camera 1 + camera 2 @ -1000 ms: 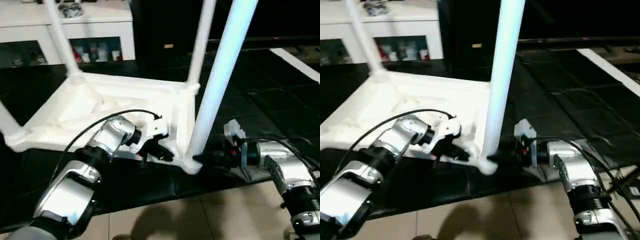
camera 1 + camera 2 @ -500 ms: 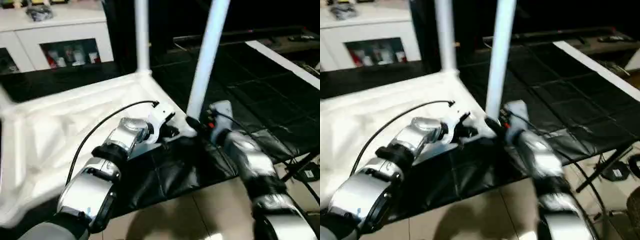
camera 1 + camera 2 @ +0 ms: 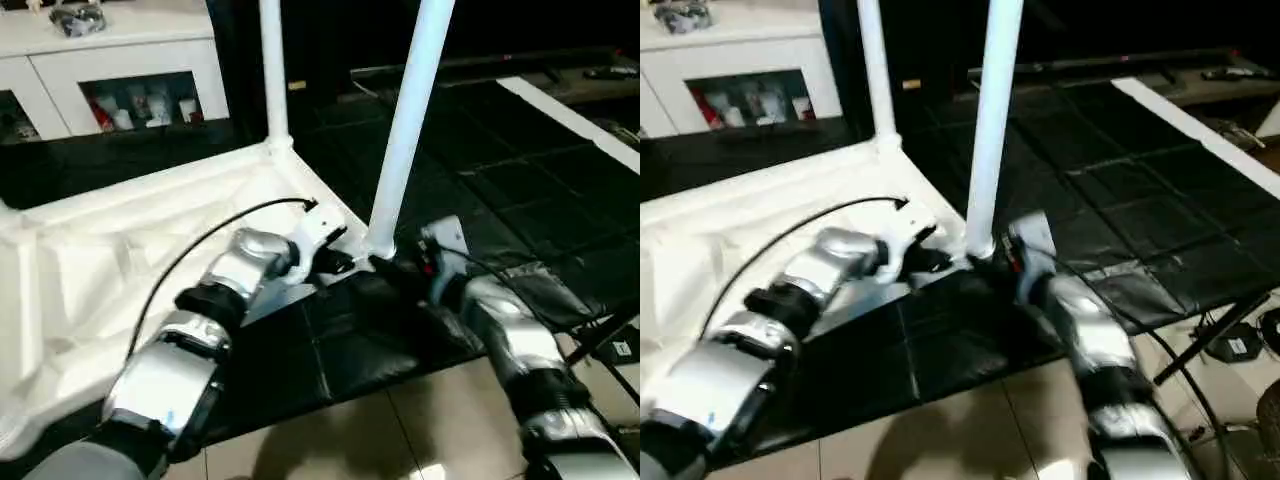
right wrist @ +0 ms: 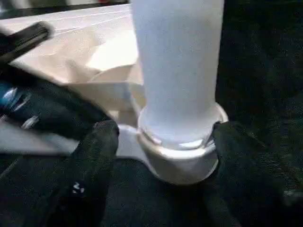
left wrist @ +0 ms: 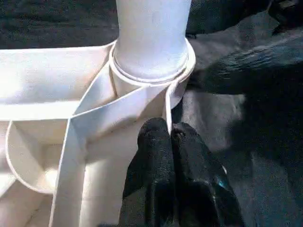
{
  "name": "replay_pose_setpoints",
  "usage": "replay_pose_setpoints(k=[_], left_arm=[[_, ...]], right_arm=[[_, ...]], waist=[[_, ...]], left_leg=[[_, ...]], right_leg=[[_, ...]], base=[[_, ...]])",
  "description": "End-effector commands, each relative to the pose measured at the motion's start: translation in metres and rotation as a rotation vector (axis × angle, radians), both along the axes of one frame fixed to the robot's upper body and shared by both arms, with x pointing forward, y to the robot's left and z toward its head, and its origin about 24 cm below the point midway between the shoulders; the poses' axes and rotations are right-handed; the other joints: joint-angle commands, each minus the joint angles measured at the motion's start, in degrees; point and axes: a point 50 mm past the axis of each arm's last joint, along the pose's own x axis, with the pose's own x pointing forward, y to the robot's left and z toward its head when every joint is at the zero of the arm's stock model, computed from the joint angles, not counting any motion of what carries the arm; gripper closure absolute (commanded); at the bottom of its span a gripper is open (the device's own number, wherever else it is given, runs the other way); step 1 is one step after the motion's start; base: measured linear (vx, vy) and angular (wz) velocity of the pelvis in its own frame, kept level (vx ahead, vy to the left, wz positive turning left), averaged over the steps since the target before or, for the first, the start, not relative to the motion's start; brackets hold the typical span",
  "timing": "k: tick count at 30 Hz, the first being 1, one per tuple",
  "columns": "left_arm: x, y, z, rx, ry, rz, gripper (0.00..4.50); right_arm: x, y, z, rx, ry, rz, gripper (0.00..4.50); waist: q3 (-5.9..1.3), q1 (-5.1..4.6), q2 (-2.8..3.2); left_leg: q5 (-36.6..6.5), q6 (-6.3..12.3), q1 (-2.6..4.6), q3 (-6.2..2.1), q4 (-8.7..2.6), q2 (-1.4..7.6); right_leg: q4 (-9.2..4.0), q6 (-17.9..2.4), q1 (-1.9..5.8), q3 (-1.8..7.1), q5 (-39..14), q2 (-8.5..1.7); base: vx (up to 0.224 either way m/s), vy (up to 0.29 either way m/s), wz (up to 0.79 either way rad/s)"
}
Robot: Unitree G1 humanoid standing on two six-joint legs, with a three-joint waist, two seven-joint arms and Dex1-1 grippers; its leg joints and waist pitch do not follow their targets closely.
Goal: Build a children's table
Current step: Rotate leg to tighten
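The children's table lies upside down: its white ribbed tabletop (image 3: pixel 110 260) rests on a black mat. One white leg (image 3: pixel 408 120) stands upright in the near right corner socket (image 4: pixel 180 161), and another leg (image 3: pixel 272 80) stands at the far corner. My left gripper (image 5: pixel 169 130) is shut, pinching the tabletop's thin rim right beside that near socket. My right gripper (image 4: pixel 165 130) is open, with one black finger on each side of the socket at the leg's base. In the left eye view the left gripper (image 3: pixel 345 262) and right gripper (image 3: pixel 395 272) meet at that corner.
A white cabinet (image 3: pixel 120 60) with glass doors stands at the back left. The black mat (image 3: pixel 330 350) ends at beige floor tiles (image 3: pixel 420 430) in front. A white strip (image 3: pixel 570 115) runs along the far right, with black stand legs (image 3: pixel 610 340) near it.
The whole view has shifted. My right forearm has swung from the right side round to the near side of the corner. The left gripper stays on the rim.
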Motion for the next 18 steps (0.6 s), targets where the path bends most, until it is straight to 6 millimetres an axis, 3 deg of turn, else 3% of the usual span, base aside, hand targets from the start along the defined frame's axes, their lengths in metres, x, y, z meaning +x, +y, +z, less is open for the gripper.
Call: replay_pose_setpoints(k=[1, 2, 4, 7, 18], left_arm=[[-0.009, 0.000, -0.004, 0.038, 0.031, -0.143, 4.50], [-0.012, 0.003, -0.004, 0.049, 0.025, -0.210, 4.50], [-0.015, 0.006, -0.004, 0.069, 0.027, -0.278, 4.50], [-0.021, 0.014, -0.005, 0.115, 0.048, -0.393, 4.50], [-0.017, 0.014, 0.003, 0.105, 0.028, -0.392, 4.50]], right_arm=[[-0.007, 0.003, 0.007, 0.023, -0.027, 0.147, 0.71], [-0.010, -0.003, 0.010, 0.019, -0.035, 0.191, 0.63], [-0.012, -0.010, 0.014, 0.013, -0.037, 0.241, 0.55], [-0.016, -0.020, 0.023, 0.006, -0.025, 0.343, 0.21], [-0.018, -0.018, 0.030, -0.056, -0.021, 0.513, 0.07]], waist=[[-3.65, 0.70, -0.90], [-3.69, 1.13, -0.49], [-3.76, 1.27, -0.57], [-3.70, 2.14, -0.47], [-3.62, 3.36, -0.91]], left_leg=[[-9.38, 5.73, 0.14, 0.93, -3.10, -0.81], [-9.31, 5.82, 0.20, 0.96, -3.07, -0.65], [-9.19, 5.80, 0.19, 1.02, -3.01, -0.61], [-10.72, 5.37, 0.71, 1.15, -3.03, -0.29], [-11.13, 3.66, 0.57, 1.12, -3.11, -0.40]], right_leg=[[-3.95, -14.10, 3.98, 1.62, -7.11, -2.11], [-3.93, -14.34, 3.87, 1.66, -6.48, -2.10], [-3.67, -14.93, 3.83, 1.63, -5.31, -2.01], [-3.62, -15.62, 3.45, 1.72, -5.90, -2.06], [-3.69, -13.99, 3.39, 1.72, -9.45, -2.28]], base=[[0.000, 0.000, 0.00], [0.000, 0.000, 0.00], [0.000, 0.000, 0.00], [0.000, 0.000, 0.00], [0.000, 0.000, 0.00]])
